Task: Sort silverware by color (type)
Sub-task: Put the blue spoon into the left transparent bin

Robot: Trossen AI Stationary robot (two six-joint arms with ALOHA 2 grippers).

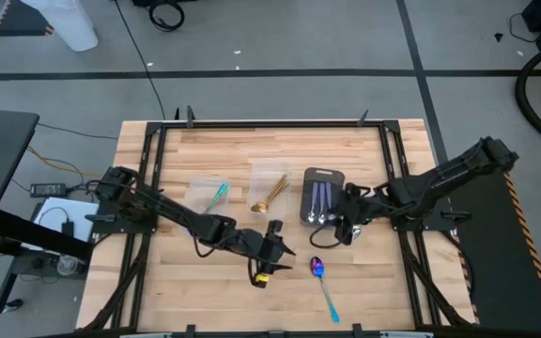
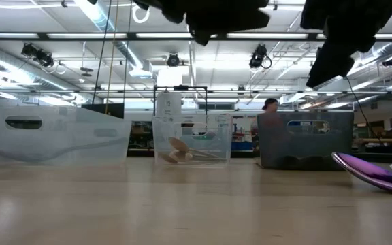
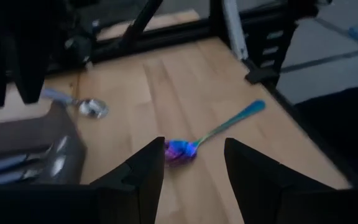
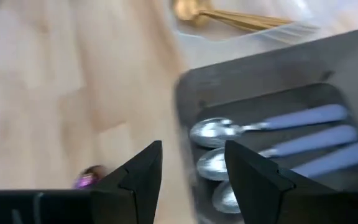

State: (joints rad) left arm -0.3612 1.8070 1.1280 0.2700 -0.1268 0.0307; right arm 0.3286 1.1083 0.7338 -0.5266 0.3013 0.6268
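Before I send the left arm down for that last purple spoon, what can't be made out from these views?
- Loose purple spoon: low view's right edge cuts it off; only the bowl shows.
- Spoons in the left clear tub: too small in the high view to count; low view's frosted wall hides them.
- Gold spoons: cut off by the right wrist view's edge; number unclear.
- Silver spoons in the grey tray: right claw covers part of them.

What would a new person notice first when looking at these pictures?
Probably the iridescent purple spoon lying alone on the bare wood near the table's front edge, just ahead of the left gripper, whose fingers stand open. Behind it, three silver spoons rest in the dark grey tray, with the open right gripper beside them.
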